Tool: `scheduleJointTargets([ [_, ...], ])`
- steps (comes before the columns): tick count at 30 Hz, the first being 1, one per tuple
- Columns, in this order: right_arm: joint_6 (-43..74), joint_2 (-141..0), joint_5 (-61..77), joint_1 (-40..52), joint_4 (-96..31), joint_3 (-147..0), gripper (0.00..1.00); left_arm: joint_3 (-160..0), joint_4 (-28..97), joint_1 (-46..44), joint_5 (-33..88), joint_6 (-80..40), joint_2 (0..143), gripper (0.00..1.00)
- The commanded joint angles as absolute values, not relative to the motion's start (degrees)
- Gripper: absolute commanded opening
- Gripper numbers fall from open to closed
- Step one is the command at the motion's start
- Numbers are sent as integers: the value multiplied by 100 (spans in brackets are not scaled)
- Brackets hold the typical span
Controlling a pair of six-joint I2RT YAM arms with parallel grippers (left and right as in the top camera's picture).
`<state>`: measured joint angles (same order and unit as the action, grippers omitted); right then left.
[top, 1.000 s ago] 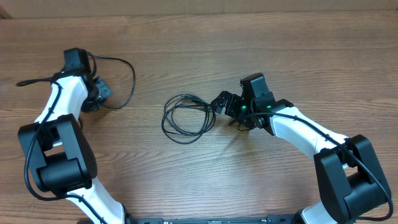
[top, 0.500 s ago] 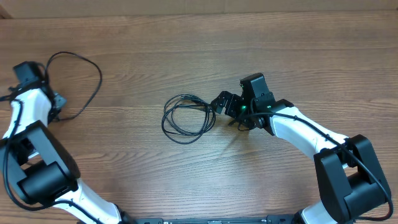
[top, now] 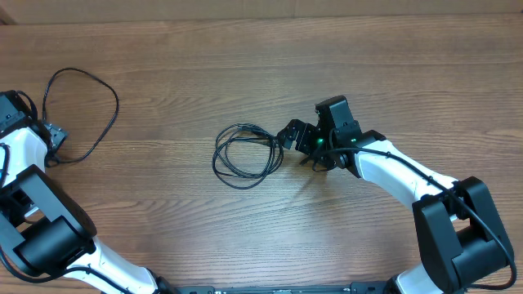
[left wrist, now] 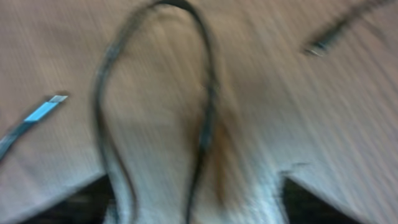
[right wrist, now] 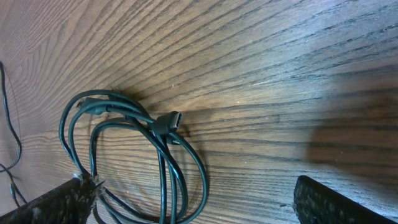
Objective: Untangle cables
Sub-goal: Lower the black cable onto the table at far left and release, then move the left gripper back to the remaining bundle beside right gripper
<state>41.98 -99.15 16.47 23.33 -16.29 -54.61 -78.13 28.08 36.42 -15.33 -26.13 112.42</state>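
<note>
One thin black cable (top: 115, 102) lies in a loose open loop at the far left of the table. My left gripper (top: 51, 135) is at that loop's lower end. The blurred left wrist view shows the loop's strands (left wrist: 205, 112) running between the widely parted fingers, a bluish-silver tip (left wrist: 46, 109) at the left and a dark plug (left wrist: 320, 45) at the upper right. A second cable (top: 216, 155) lies coiled mid-table. My right gripper (top: 288, 135) stands open at the coil's right edge. In the right wrist view the coil (right wrist: 158, 134) lies by the left finger (right wrist: 56, 202).
The wooden table (top: 270, 65) runs to a pale edge along the top. Both white arms reach in from the near side, the left arm (top: 24, 163) along the left border and the right arm (top: 400, 175) on the right.
My left arm has swung far to the left, dragging one cable away from the coil, and its jaws have opened. The right arm and the coil have not moved.
</note>
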Motion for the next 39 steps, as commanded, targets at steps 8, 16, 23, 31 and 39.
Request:
scheduleJointTargets([
  [8, 4202, -9810, 1592, 2351, -1594, -5470, 100, -8003, 3135, 3518, 2027, -1710, 11271, 100],
  [16, 4202, -9810, 1592, 2351, -1594, -5470, 100, -8947, 4176, 3380, 1929, -1741, 11246, 98],
  [23, 4202, -9810, 1592, 2351, -1581, -5470, 100, -9456, 4781, 3256, 1505, -1800, 11146, 97],
  [31, 4202, -9810, 1592, 2351, -1573, -5470, 100, -9450, 5328, 3083, 3124, -1398, 11153, 4],
  [39, 4202, -9810, 1592, 2351, -1573, -5470, 100, -9260, 6125, 2311, 3048, -1024, 11174, 4],
])
